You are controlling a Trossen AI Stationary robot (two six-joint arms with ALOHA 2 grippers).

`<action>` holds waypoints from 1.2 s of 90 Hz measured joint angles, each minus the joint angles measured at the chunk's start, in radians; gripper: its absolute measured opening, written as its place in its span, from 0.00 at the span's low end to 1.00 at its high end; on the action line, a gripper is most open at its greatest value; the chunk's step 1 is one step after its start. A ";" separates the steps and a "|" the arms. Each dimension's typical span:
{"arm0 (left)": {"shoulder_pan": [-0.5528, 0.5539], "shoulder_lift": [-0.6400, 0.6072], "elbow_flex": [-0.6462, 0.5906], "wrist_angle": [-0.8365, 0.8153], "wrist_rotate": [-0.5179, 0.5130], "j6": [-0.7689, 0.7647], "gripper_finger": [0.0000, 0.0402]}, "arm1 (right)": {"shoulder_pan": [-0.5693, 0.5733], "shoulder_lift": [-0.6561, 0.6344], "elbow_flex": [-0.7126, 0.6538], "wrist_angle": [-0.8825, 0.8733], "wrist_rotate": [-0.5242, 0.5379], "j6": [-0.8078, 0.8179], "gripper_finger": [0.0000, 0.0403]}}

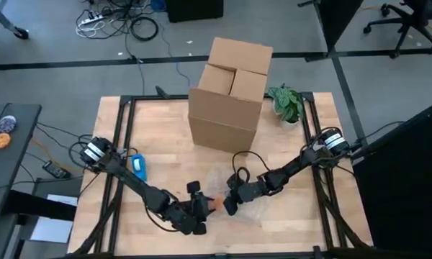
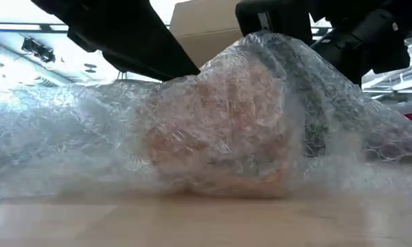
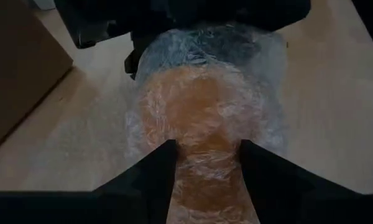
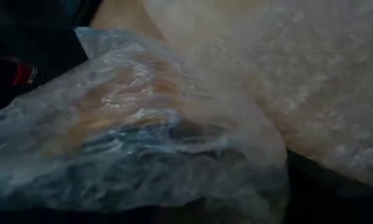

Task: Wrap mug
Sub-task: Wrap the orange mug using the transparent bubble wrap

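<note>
An orange mug (image 1: 216, 204) lies on the wooden table near its front edge, under clear bubble wrap (image 2: 69, 137) that spreads over the tabletop around it. My left gripper (image 3: 205, 180) comes from the left and is shut on the covered mug (image 3: 202, 112). My right gripper (image 1: 229, 200) comes from the right and stands over the mug's far side. There the wrap rises to a peak (image 2: 275, 41) at its fingers. Wrap covers the right wrist view, and the mug (image 4: 130, 106) shows through it. My left gripper pinches the mug's near end (image 3: 205, 165) between its two fingers, through the bubble wrap. It comes slanting down from the table's left. The mug rests on the table under the wrap. My right gripper holds the bubble wrap at its raised top (image 2: 278, 44) over the mug, coming from above and from the right. The wrap itself hides the fingertips, so I cannot tell whether one layer or several is held. The wrap drapes from there down over the mug.
A cardboard box (image 1: 230, 93) with open flaps stands at the table's far middle. A small potted plant (image 1: 288, 104) stands to its right. A blue object (image 1: 138, 165) lies near the left arm. Bare wood lies at the near left and far left.
</note>
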 joint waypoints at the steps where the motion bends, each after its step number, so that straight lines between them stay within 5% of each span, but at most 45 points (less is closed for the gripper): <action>1: 0.000 0.000 0.000 0.000 0.000 0.000 0.40 | 0.000 -0.001 0.000 -0.002 -0.004 0.000 0.63; 19: 0.002 0.002 0.000 -0.003 0.007 0.000 0.40 | 0.004 -0.011 0.004 -0.063 -0.079 0.016 0.64; 52: 0.005 0.004 -0.002 -0.012 0.007 0.001 0.40 | 0.019 -0.058 0.006 -0.168 -0.058 -0.231 0.59; 73: 0.020 0.004 -0.003 -0.014 0.013 0.000 0.40 | 0.032 0.037 0.008 0.012 -0.011 -0.376 0.57; 84: 0.021 0.003 -0.003 -0.016 0.014 0.000 0.40 | 0.034 0.081 0.032 0.034 0.040 -0.456 0.45; 99: 0.019 -0.022 -0.004 -0.043 0.017 0.016 0.40 | 0.031 0.092 0.045 0.051 0.110 -0.565 0.09; 108: 0.013 -0.075 -0.006 -0.086 0.027 0.030 0.40 | 0.024 0.082 0.062 0.058 0.131 -0.622 0.05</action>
